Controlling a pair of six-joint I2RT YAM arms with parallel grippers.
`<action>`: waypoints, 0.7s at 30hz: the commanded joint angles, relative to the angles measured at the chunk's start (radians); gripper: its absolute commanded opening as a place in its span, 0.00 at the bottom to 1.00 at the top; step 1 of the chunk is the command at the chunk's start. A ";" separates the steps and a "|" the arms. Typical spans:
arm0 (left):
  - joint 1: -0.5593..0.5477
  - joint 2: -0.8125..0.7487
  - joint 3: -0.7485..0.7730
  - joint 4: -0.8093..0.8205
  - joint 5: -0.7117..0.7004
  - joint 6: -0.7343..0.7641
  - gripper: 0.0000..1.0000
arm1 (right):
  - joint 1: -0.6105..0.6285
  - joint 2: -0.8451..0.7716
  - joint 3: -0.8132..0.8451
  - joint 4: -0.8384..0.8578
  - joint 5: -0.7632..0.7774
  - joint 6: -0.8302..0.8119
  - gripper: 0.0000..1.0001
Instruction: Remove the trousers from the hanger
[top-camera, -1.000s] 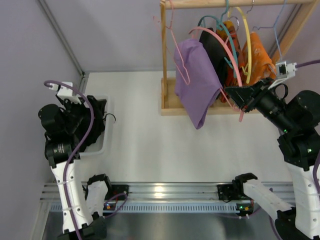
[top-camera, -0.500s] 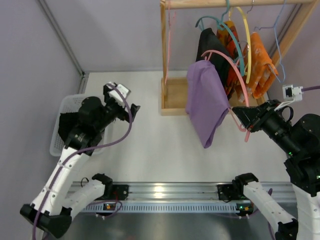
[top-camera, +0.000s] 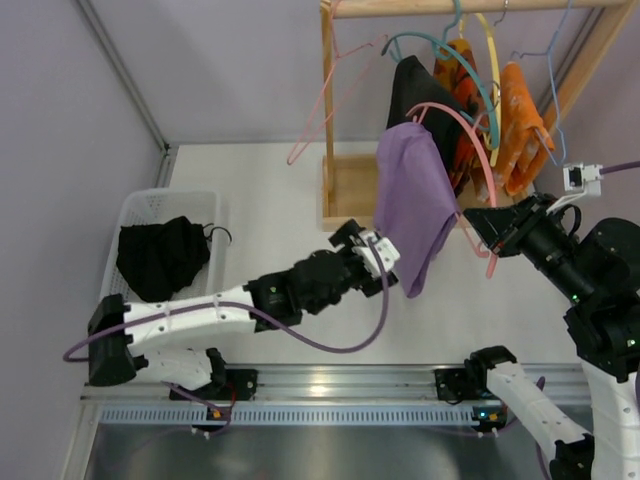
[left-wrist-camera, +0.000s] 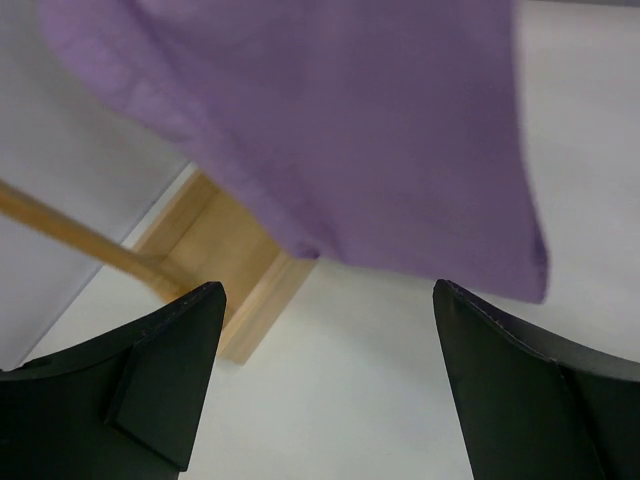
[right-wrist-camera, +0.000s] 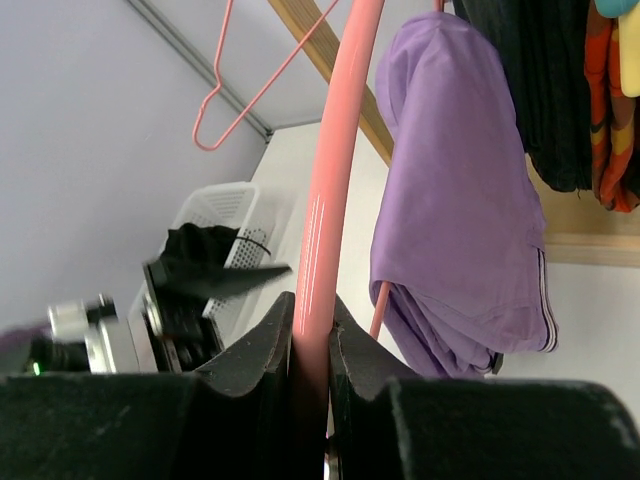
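We see the right gripper (right-wrist-camera: 312, 335) clamped on the pink hanger (right-wrist-camera: 335, 170), with the purple trousers (top-camera: 410, 210) draped over it in front of the wooden rack (top-camera: 338, 200). Our left gripper (top-camera: 366, 243) hovers just beside the trousers' lower edge, fingers spread wide apart

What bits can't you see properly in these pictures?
- Left wrist view: the purple trousers run off the top edge, so their hanger is unseen.
- Right wrist view: the right gripper covers the lower end of the pink hanger.
- Top view: the black clothing in the basket is too crumpled to identify.
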 joint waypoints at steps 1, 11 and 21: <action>-0.155 0.096 -0.007 0.242 -0.167 -0.014 0.91 | -0.020 -0.006 0.063 0.194 0.029 0.012 0.00; -0.286 0.357 0.197 0.267 -0.309 -0.212 0.92 | -0.019 0.007 0.050 0.228 0.025 0.076 0.00; -0.269 0.540 0.349 0.264 -0.468 -0.224 0.93 | -0.019 0.005 0.096 0.208 0.028 0.082 0.00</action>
